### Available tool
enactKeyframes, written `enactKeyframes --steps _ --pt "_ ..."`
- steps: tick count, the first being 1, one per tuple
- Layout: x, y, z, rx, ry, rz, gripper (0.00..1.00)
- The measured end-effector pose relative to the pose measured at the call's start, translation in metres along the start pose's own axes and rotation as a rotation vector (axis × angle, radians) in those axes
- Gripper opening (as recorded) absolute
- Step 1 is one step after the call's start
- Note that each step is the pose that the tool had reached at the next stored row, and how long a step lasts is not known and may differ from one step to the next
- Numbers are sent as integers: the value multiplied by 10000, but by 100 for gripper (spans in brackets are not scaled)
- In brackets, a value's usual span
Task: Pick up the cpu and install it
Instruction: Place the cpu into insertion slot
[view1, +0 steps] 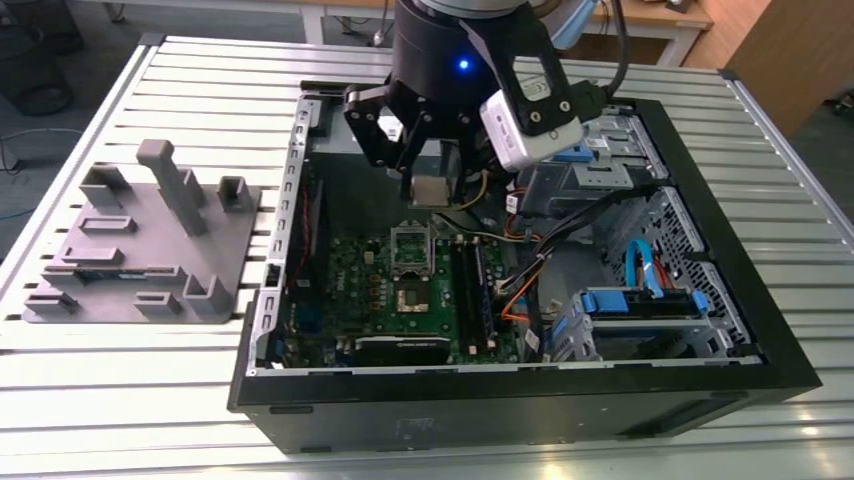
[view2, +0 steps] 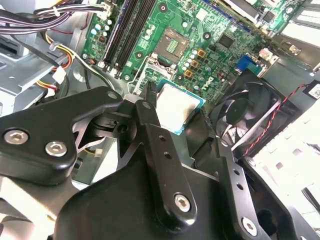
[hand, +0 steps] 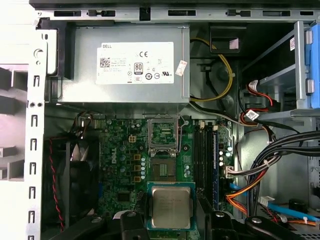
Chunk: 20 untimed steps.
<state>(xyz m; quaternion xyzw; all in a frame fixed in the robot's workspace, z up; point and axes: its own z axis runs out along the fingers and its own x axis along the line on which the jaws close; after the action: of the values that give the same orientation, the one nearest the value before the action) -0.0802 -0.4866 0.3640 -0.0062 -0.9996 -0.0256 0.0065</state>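
CPU (hand: 171, 206), a flat square of shiny silver metal with a thin pale rim, hangs pinched by its edges in the black pincer (view2: 177, 106), seen at the upper centre of the exterior view. We find it over the green motherboard (view1: 424, 290), near the dark square socket (hand: 164, 169), whose metal frame is tipped open. The open black computer case (view1: 534, 405) also holds a grey power supply box (hand: 125, 90), bundled cables (hand: 280, 155) and a black fan (view2: 247, 112). The case lies on a ribbed metal tabletop (view1: 134, 400).

Gripper (view1: 430, 188) clamped, wrist pointing down
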Motion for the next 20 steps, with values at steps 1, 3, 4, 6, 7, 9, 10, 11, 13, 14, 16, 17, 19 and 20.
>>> enactKeyframes --steps 1,3,4,6,7,9,10,11,13,14,16,17,19,20 --pt "0 1 -13 0 0 0 47" --pt "0 1 -16 0 -1 0 47" --pt "0 1 -18 0 0 0 47" --pt "0 1 -21 0 0 0 47" --pt "0 1 -20 1 0 0 47" --pt "0 1 -11 10 1 -1 47" --pt "0 1 -11 11 1 0 47" --pt "0 0 -7 9 -1 0 47" --pt "0 0 -5 9 0 0 47" --pt "0 0 -4 9 0 1 47" --pt "0 0 3 6 -2 0 47" --pt "0 0 2 8 -1 0 47" --pt "0 0 2 9 -1 0 47" --pt "0 0 2 9 -1 0 47"
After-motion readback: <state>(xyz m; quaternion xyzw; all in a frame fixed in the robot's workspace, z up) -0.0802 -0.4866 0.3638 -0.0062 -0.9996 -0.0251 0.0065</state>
